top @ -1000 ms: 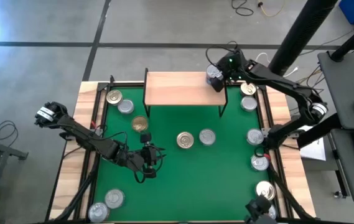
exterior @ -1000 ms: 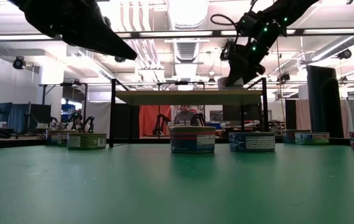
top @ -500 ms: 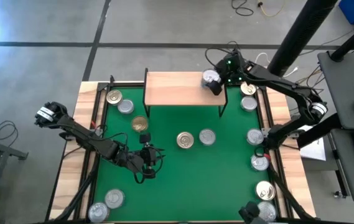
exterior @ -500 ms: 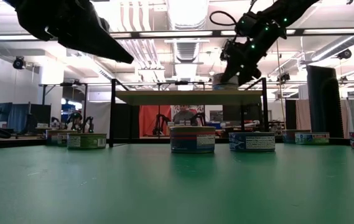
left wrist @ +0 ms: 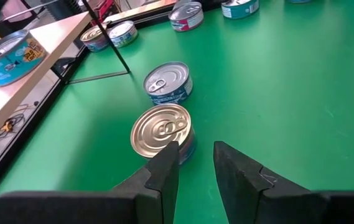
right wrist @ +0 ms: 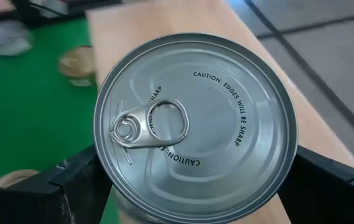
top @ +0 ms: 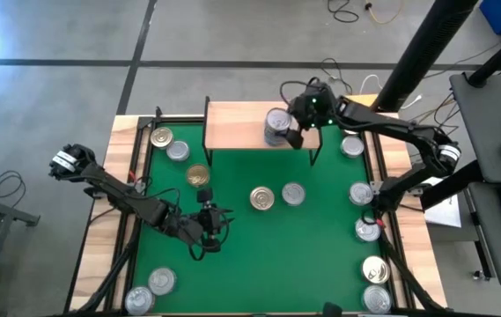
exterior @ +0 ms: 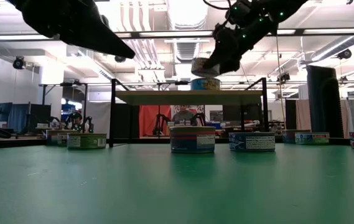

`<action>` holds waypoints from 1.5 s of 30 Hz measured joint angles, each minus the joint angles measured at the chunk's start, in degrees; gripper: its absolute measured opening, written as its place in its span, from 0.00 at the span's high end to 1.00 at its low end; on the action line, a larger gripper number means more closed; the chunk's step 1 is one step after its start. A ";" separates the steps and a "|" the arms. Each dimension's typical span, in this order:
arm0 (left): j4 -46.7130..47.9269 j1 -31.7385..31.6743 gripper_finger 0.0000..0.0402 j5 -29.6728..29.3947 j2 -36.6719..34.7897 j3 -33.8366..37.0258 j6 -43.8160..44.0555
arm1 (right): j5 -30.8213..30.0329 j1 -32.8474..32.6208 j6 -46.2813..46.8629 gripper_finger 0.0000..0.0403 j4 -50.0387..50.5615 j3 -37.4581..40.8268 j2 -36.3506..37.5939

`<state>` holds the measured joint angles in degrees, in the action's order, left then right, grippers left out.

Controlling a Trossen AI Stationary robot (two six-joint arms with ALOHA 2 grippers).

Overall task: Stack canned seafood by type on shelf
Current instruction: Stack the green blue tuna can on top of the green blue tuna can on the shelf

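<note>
A: Right gripper [top: 282,129] status?

B: Clamped on a silver-topped can [top: 276,122], held tilted in the air above the shelf [top: 237,126], over its right half. In the low view another can [exterior: 205,84] sits on the shelf just under the held one.

A: Left gripper [top: 209,217]?

B: Hangs well above the green mat [top: 259,255], fingers nearly together, nothing between them. A gold-topped can [left wrist: 161,130] sits just ahead of it, a silver one [left wrist: 168,83] beyond that.

A: The rest?

B: Loose cans along both mat edges.
</note>
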<state>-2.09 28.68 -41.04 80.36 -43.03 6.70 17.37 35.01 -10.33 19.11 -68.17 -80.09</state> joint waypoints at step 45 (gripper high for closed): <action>4.72 -53.87 0.79 37.98 5.43 -26.72 -28.25 | 26.59 9.87 -42.06 0.11 35.18 -30.63 -20.50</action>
<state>2.63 -25.18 -3.06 85.78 -69.74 -21.55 43.97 44.87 -52.39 54.30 -98.80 -100.60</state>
